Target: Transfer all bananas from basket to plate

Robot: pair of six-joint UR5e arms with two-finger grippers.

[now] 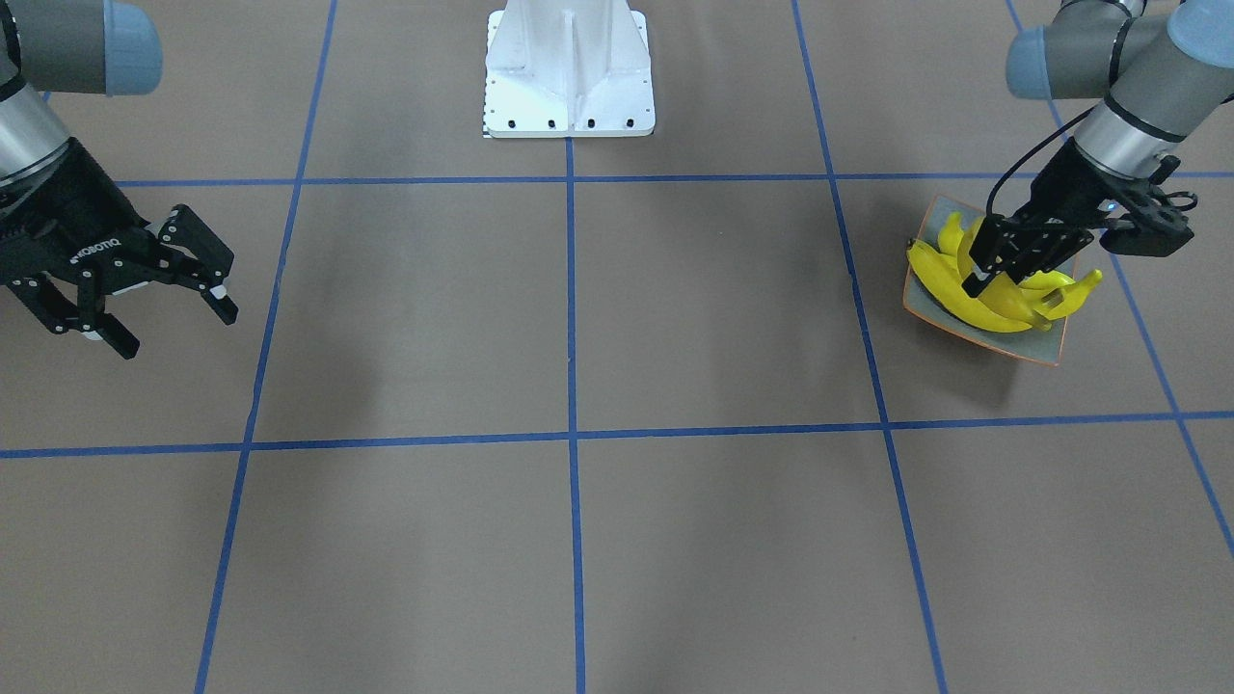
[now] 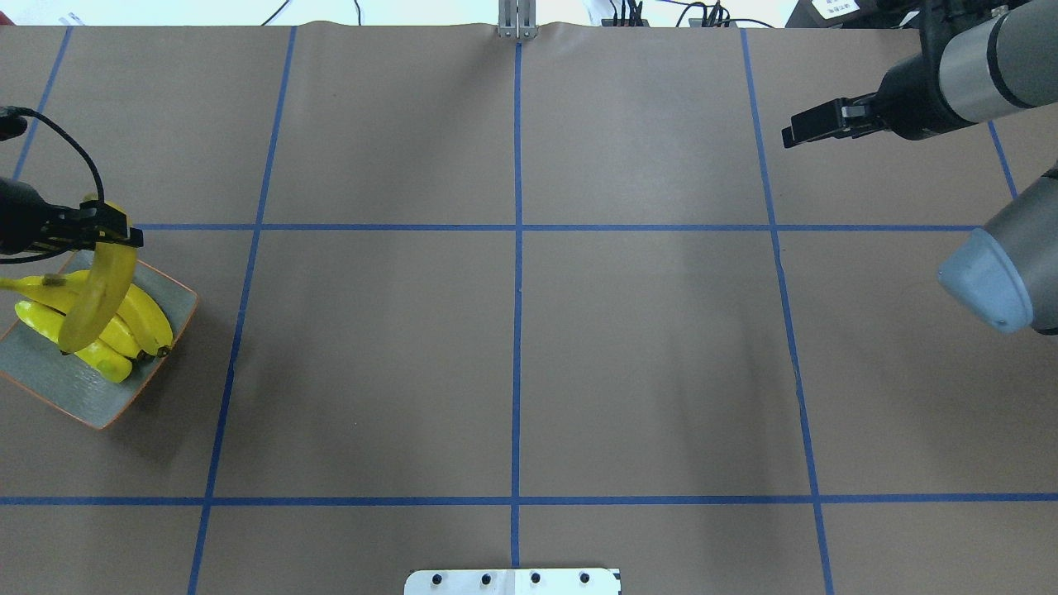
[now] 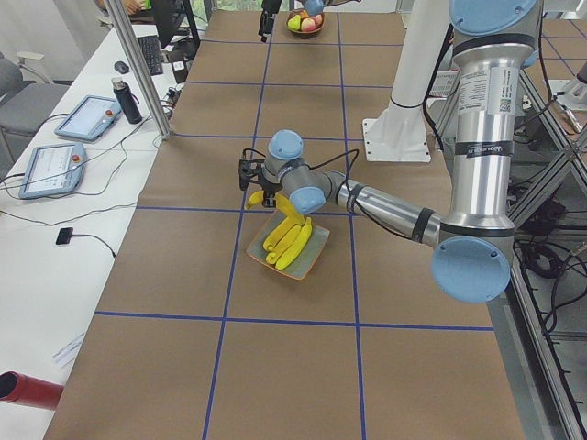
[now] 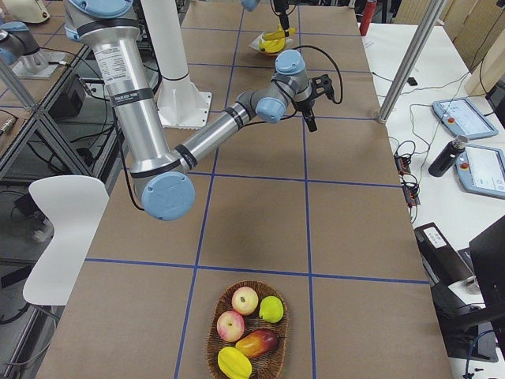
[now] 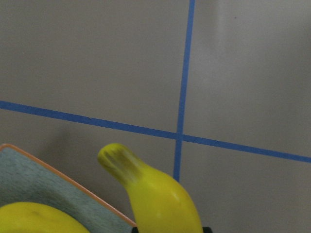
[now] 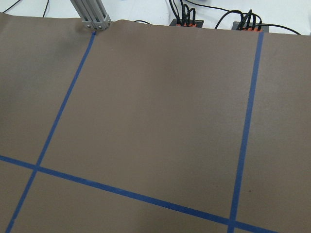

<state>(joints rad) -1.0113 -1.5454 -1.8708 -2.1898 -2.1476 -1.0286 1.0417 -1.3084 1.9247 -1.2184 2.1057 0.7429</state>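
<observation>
The grey-green plate (image 2: 78, 395) with an orange rim sits at the table's left end, and also shows in the front view (image 1: 1049, 349). Three yellow bananas (image 2: 136, 322) lie on it side by side. My left gripper (image 2: 107, 229) is shut on the top end of a fourth banana (image 2: 92, 302), which hangs over the ones on the plate. The left wrist view shows this held banana (image 5: 163, 201) and the plate's corner (image 5: 34, 177). My right gripper (image 1: 176, 331) is open and empty, raised over the table's right side.
A wicker basket (image 4: 215, 343) holding apples and other fruit stands at the table's far right end, and no banana is visible in it. The robot's white base (image 1: 569, 72) is at the middle of the robot's edge of the table. Blue tape lines cross the brown table.
</observation>
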